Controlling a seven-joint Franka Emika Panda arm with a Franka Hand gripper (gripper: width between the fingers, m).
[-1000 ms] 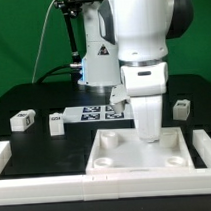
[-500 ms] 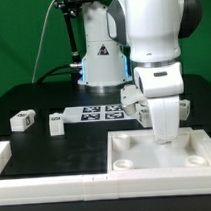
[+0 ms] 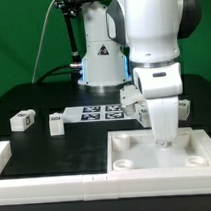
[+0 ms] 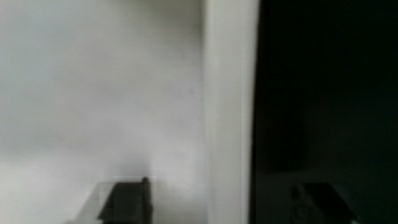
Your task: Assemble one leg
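— Well, what stood at the exterior view's left?

— Two loose blocks lay on the desk (image 3: 56, 146): the leftmost leg (image 3: 22, 120) and, near it, the second leg (image 3: 55, 123). Neither was held and neither was fitted.

— And next along?

— The marker board (image 3: 99, 114) lay flat, just beside the second leg. I could not tell whether they touched. After it came the panel (image 3: 131, 157), flat at the front. The sockets that could be seen were empty.

— The arm?

— It stood over the panel's right half, low to the surface. In the exterior view a fingertip showed below its white housing. The wrist view showed the fingers (image 4: 125, 203) spread well apart with nothing clamped. Only the panel's surface and its edge lay in the gap, with dark desk beyond.

— Anything further right?

— A third leg (image 3: 181, 109) was on the desk behind the arm, partly hidden.

— Your assessment of progress?

— No leg was seated, so I judged the assembly proper not yet begun. The remaining steps were to grasp one leg, carry it to a socket and fix it home.
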